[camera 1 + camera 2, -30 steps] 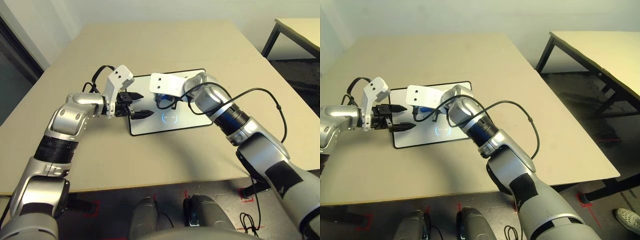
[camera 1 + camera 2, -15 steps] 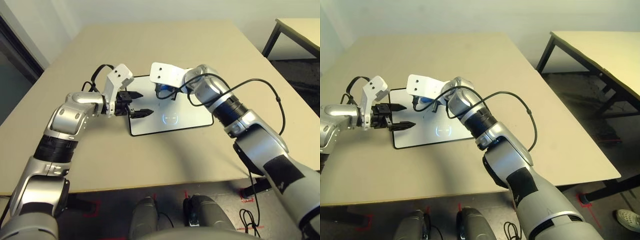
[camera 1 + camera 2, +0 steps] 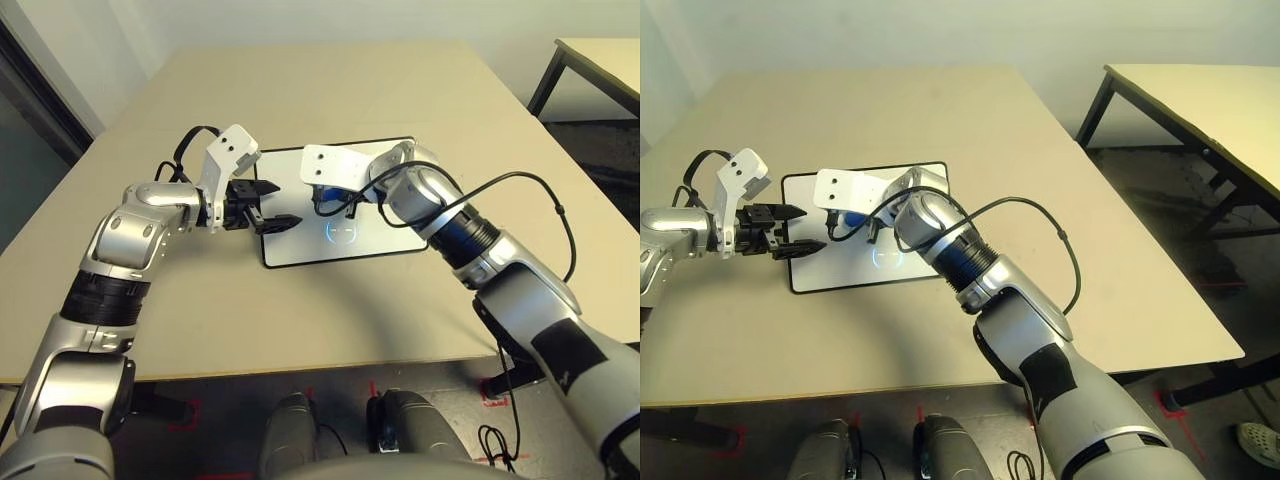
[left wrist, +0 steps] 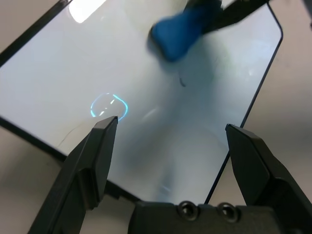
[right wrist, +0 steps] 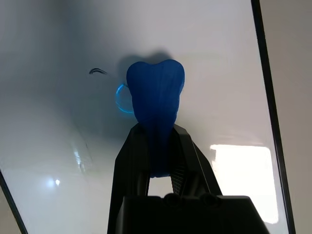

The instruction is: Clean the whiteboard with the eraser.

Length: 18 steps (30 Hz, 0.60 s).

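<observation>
The whiteboard (image 3: 340, 205) lies flat near the middle of the surface (image 3: 330, 90), its long sides running left to right. The right gripper (image 5: 155, 131) reaches over it from the right with its jaws clamped narrow on the eraser (image 5: 155, 105) — the blue block sticks out beyond the fingertips and has a notched shape at its far end.

Half a second ago the right arm held the eraser up toward the board's far edge; now it has swung back toward the board's middle, much where it was a second ago. That reads as one pass of a back-and-forth wipe. The eraser now sits just beside a small dark squiggle (image 5: 97, 71) and partly covers a pale blue ring (image 3: 340, 231) glinting on the white face. Whether it presses on the board or hovers just off it I cannot tell.

The left gripper (image 4: 170, 146) has barely shifted: it hangs over the board's left end, jaws wide apart and empty, seemingly placed to steady the board.

Judging by what remains, the wiping is under way but not finished — the squiggle is still there, so the next stroke likely needs to carry the eraser across it.
</observation>
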Tool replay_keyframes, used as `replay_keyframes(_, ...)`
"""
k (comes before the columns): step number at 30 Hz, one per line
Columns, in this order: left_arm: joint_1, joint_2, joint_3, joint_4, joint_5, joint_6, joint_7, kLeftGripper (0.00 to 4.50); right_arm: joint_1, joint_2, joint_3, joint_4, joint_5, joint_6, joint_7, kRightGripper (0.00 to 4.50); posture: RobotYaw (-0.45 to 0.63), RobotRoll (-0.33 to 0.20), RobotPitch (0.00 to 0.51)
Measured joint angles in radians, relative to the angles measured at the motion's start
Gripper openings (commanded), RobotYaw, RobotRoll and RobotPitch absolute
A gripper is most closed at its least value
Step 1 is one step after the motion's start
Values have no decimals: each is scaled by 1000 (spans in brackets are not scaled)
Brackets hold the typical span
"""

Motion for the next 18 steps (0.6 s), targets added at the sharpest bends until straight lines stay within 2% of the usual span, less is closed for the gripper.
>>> replay_keyframes(5, -1, 0, 0, 1, 0, 0, -1, 4500, 75, -30, 41, -159, -4, 105, 48, 547, -24, 0, 72)
replay_keyframes(10, -5, -3, 0, 2, 0, 0, -1, 4500, 102, -56, 93, -260, -3, 180, 91, 547, -23, 0, 74)
replay_keyframes(15, -6, -4, 0, 4, 1, -1, -1, 4500, 97, -57, 96, -246, 7, 181, 91, 547, -23, 0, 75)
replay_keyframes(18, -7, -4, 0, 5, 0, -1, -1, 4500, 53, -46, 88, -183, 14, 152, 77, 547, -23, 0, 75)
